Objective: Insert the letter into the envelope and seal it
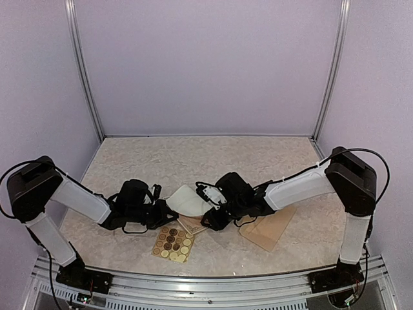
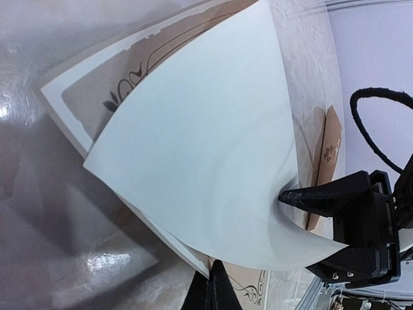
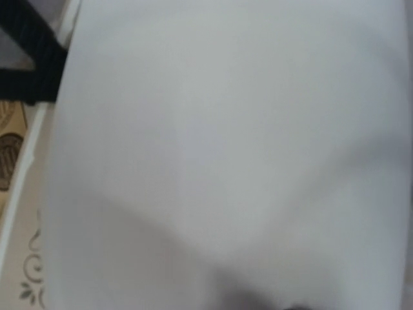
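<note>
Letter (image 1: 187,199) sits mid-table between the two grippers, folded over so its plain white back bulges upward and covers most of the printed face. Nearest the arm bases lies a tan sheet of round stickers (image 1: 173,243), its far corner just beside the letter's lower layer. Behind it, the left gripper (image 2: 211,276) is closed on the letter's near edge, its fingertips pressed together where the paper layers meet. In the left wrist view only a strip of the ornate dark border shows beyond the fold.

The right gripper (image 1: 211,218) comes in from the other side, one finger touching the white curve. Whether its jaws are wide or narrow cannot be told. Its own camera is almost filled by blurred white paper, with a sliver of scrollwork at the lower left.

The envelope (image 1: 270,229) lies flat to the right, partly hidden under the right arm and apart from the letter. Farther back, the speckled table (image 1: 193,155) runs to pale lavender walls (image 1: 206,64).
</note>
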